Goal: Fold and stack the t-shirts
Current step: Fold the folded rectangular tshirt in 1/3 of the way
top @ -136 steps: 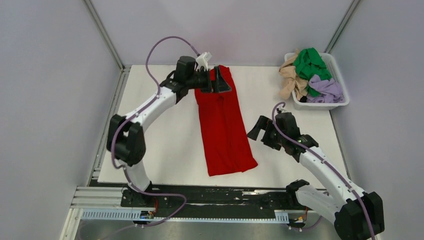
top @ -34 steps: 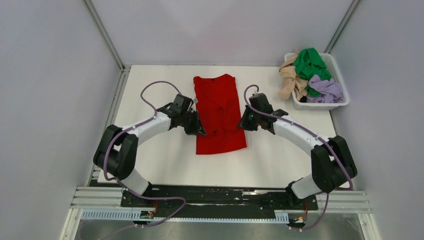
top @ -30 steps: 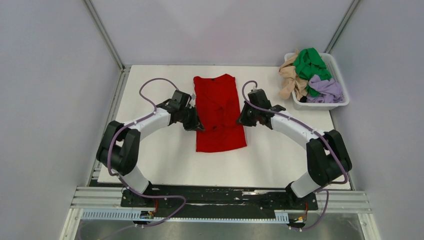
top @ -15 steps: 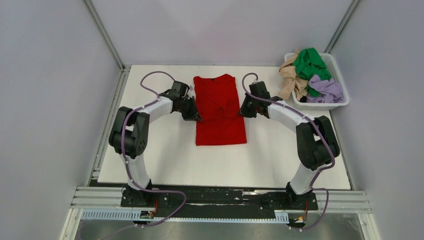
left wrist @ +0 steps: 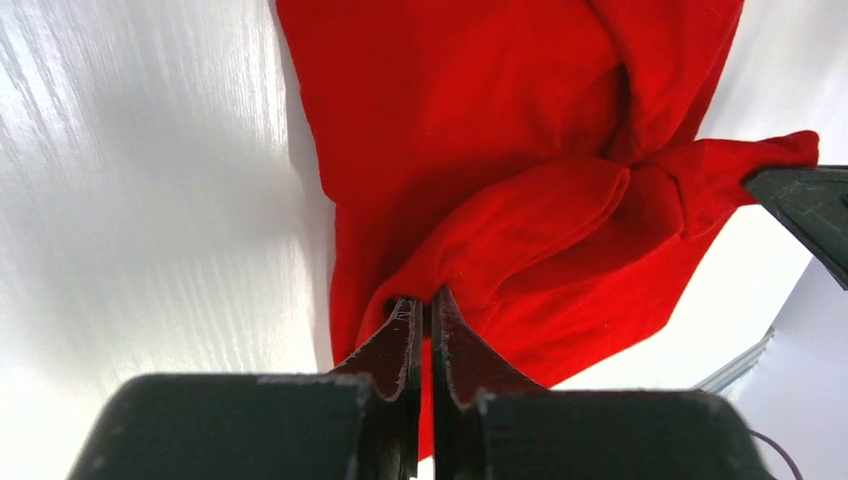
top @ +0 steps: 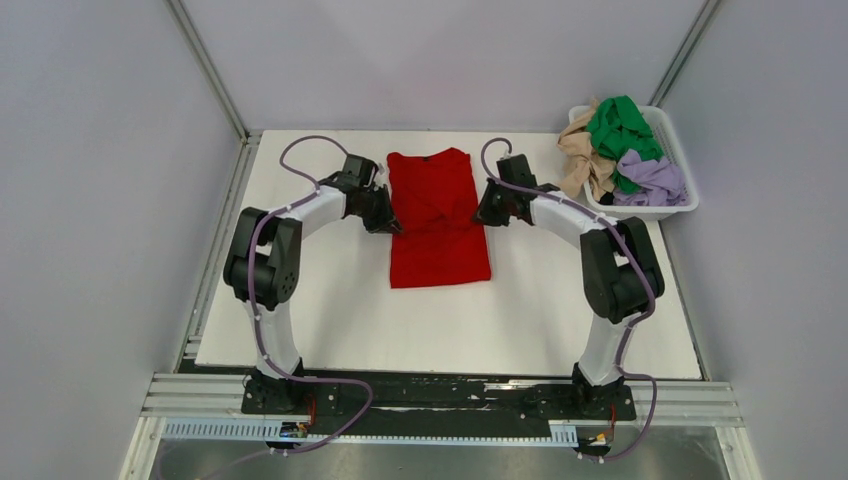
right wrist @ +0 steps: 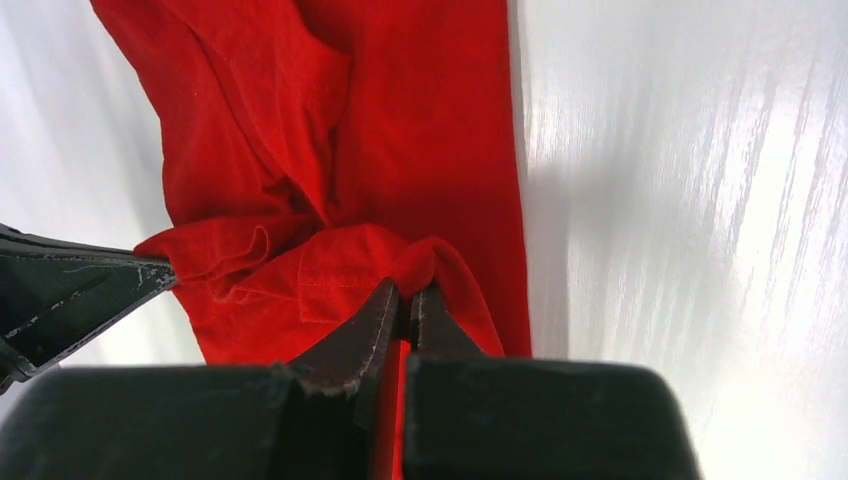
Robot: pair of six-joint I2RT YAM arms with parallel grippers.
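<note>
Red t-shirt (top: 440, 250): soft, light, limp cloth, part-folded, lying centrally toward the counter's (top: 320, 300) far edge. Left gripper (left wrist: 425, 305) and right gripper (right wrist: 405, 295) each clamp a side fold. Likely best held by doubled edges.

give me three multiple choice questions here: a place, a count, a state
1. Where is the white basket? A far right of the table B near left corner C table centre
2. How many t-shirts are in it? A one B three C five
3. The left end effector is: A wide open B shut on the red t-shirt C out of view
Answers: 1 A, it sits by that edge; 2 B, green t-shirt, beige t-shirt, lavender t-shirt; 3 B, its fingers pinch a red fold.
</note>
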